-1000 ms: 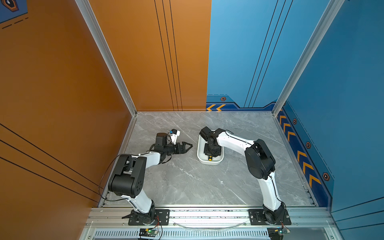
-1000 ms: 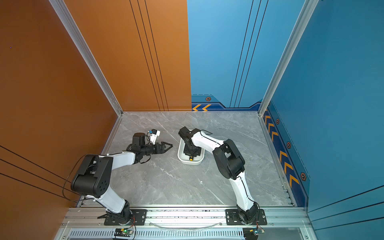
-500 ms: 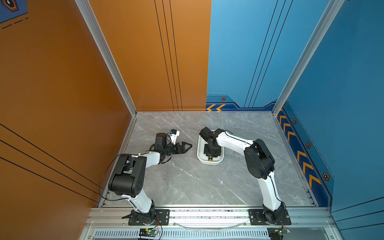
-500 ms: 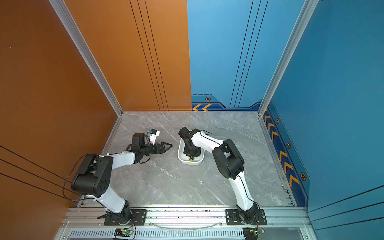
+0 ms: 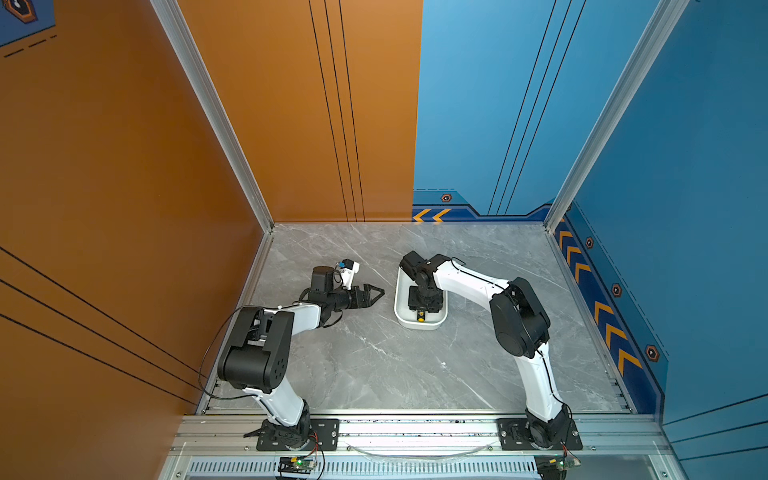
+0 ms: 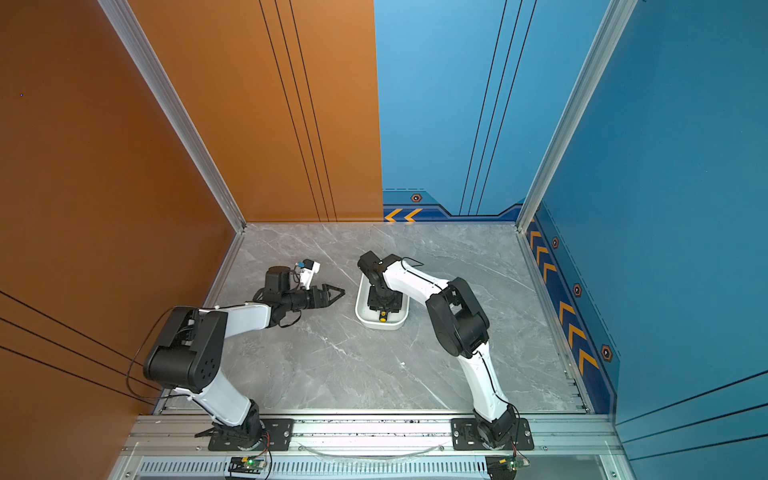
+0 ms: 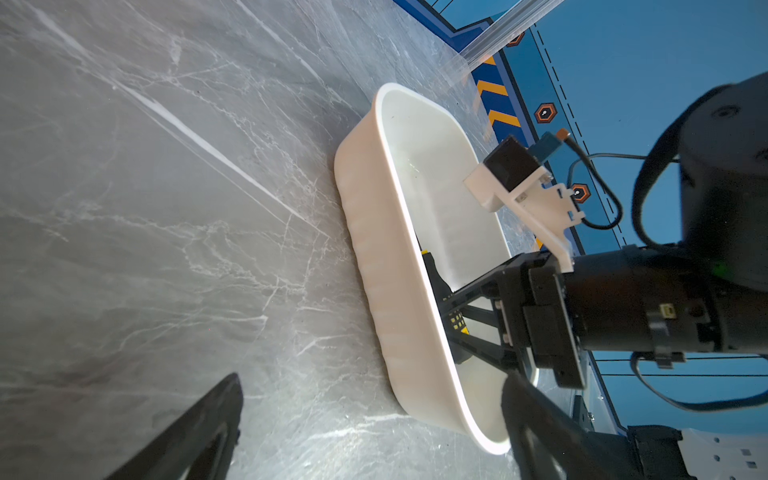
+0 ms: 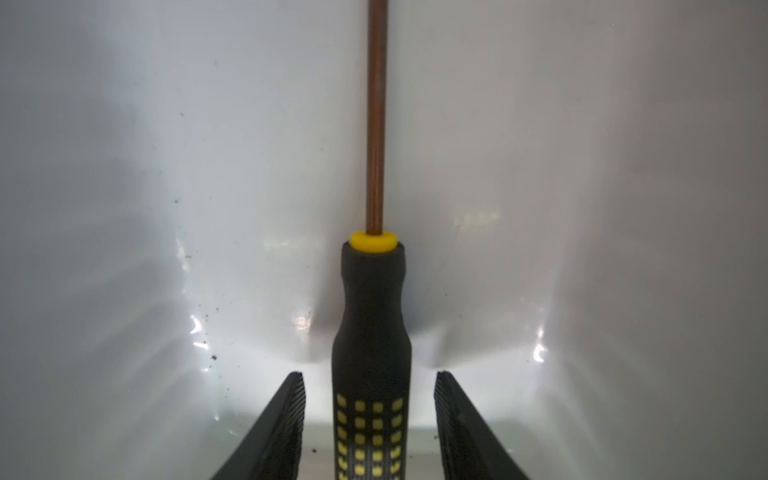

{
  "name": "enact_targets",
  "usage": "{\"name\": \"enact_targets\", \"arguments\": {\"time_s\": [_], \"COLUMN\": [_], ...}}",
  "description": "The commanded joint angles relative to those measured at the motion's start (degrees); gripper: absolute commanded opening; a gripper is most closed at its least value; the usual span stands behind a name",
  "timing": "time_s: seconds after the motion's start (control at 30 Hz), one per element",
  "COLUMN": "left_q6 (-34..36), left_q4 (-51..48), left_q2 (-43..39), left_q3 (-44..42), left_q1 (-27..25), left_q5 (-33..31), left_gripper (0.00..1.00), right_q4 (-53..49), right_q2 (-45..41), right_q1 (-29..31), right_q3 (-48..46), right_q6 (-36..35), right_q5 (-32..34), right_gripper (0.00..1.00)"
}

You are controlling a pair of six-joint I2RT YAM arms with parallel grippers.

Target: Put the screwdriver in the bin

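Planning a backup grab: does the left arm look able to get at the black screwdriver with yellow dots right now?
Probably not: the right arm holds its open jaws astride the screwdriver inside the white plastic bin, covering it from above.

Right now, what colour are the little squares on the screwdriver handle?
Yellow, in rows on the screwdriver's black handle. The right wrist view shows them best.

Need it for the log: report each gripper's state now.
Left gripper: open, holding nothing.
Right gripper: open, fingers clear of the screwdriver inside the bin.
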Motion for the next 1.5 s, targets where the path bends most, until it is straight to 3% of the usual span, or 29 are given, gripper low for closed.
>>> {"name": "enact_targets", "arguments": {"time_s": [0.0,0.13,0.23,0.33,0.4,0.5,0.6,0.77,0.93,1.13,1.47], "left_q6": [0.68,1.52,3.12,6.04,8.34,9.57,12.82,18.35,19.90,19.42,20.10], "left_q4": [0.07,0.06,0.11,0.14,0.08,2.45,2.48,8.50,21.62,24.18,39.53], "left_q2": [-0.19,-2.81,-7.28,-13.70,-18.45,-23.40,-27.89,-31.77,-30.24,-23.65,-9.44], "left_q3": [0.33,-0.80,-3.23,-6.44,-8.92,-12.13,-14.16,-20.95,-27.40,-25.93,-25.78], "left_q1": [0.88,1.24,2.34,3.89,4.41,6.58,8.00,9.21,11.06,11.96,12.81], "left_q5": [0.84,-3.37,-9.85,-16.82,-23.57,-27.65,-31.25,-45.02,-45.06,-42.69,-38.73], "left_gripper": [0.98,0.98,0.98,0.98,0.98,0.98,0.98,0.98,0.98,0.98,0.98], "right_q4": [-5.58,-5.81,-5.09,3.94,11.81,20.98,28.77,48.40,84.47,86.88,113.75], "right_q2": [-6.87,-12.74,-19.28,-27.16,-32.21,-37.56,-40.77,-44.98,-47.48,-47.04,-38.25], "right_q1": [-0.79,-2.13,-3.59,-5.70,-9.16,-15.88,-24.35,-34.76,-39.06,-42.32,-42.24], "right_q3": [2.87,4.67,3.75,-5.54,-12.60,-21.77,-30.32,-48.77,-70.49,-73.03,-83.96], "right_q6": [-2.95,-8.95,-17.60,-32.12,-40.24,-44.70,-43.32,-41.26,-41.62,-38.56,-38.08], "right_q5": [2.77,0.27,9.03,19.48,19.96,19.50,15.68,7.73,2.82,-4.44,-4.61], "right_gripper": [0.51,0.51,0.52,0.52,0.52,0.52,0.53,0.53,0.57,0.60,0.60]}}
